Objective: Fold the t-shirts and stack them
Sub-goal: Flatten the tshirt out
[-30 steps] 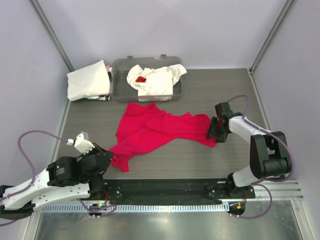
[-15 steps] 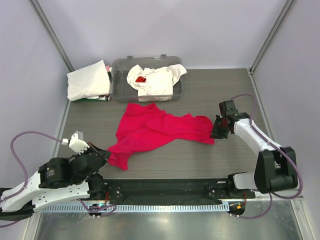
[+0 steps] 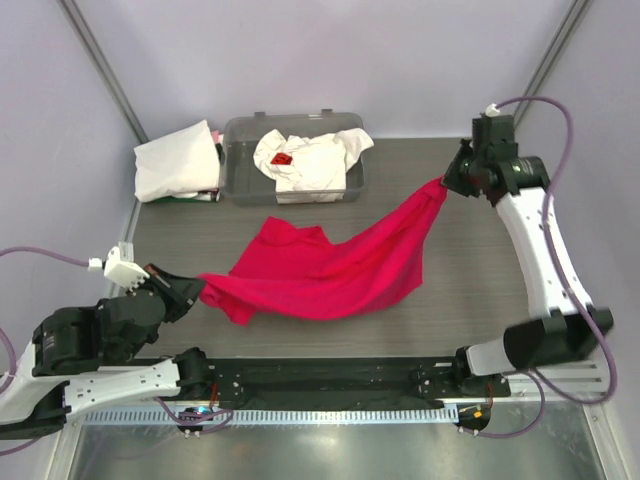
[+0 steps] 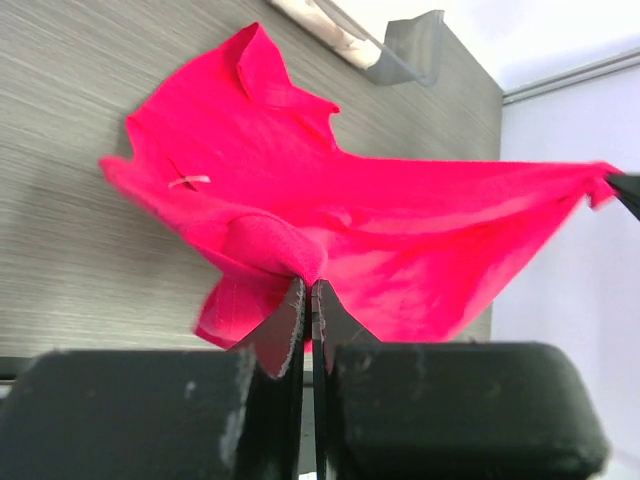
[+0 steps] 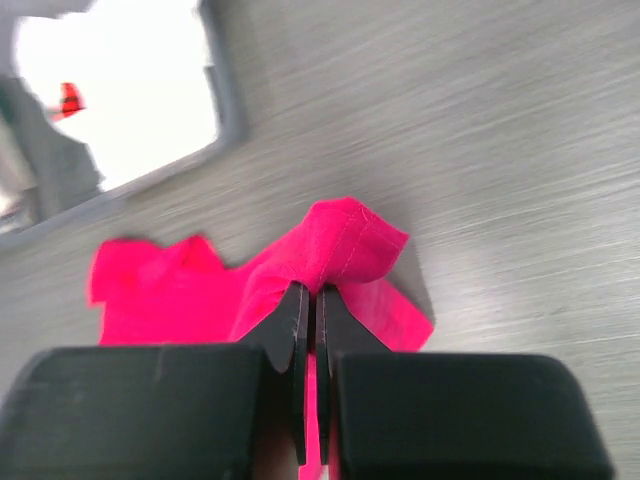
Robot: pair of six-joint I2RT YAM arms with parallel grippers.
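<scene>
Hands: left hand (image 3: 197,292) and right hand (image 3: 448,183) are each clenched on an edge of the red t-shirt (image 3: 340,270), stretched between them over the table (image 3: 460,300). Risk: either thin pinch may be pulled free under tension, dropping the cloth bunched. Tub (image 3: 250,196): a crumpled white t-shirt (image 3: 315,160) with red mark is contained; white pile (image 3: 172,165) lies beside it.

T-shirt (image 3: 330,275) before tub (image 3: 234,168); crumpled shirt (image 3: 315,160) inside; stack (image 3: 175,160), perhaps shirts, left of it.
</scene>
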